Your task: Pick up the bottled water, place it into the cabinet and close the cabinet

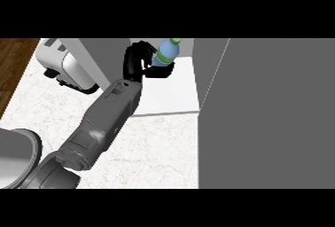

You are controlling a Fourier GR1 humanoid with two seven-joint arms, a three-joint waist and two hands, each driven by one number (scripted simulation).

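The bottled water (167, 49), pale blue with a green cap, stands nearly upright inside the open cabinet, just above its white shelf (171, 91). My left hand (136, 57) reaches in from the lower left on a long grey forearm (108, 119). Its black fingers (160, 70) curl round the bottle's lower part and hide it. The cabinet's grey door (268, 111) stands swung open at the right and fills that side of the view. My right hand does not show.
A white and black appliance (65, 64) sits on the marble counter (153, 150) left of the cabinet. A round grey object (14, 155) lies at the lower left edge. Wooden floor (13, 57) shows beyond the counter's left edge.
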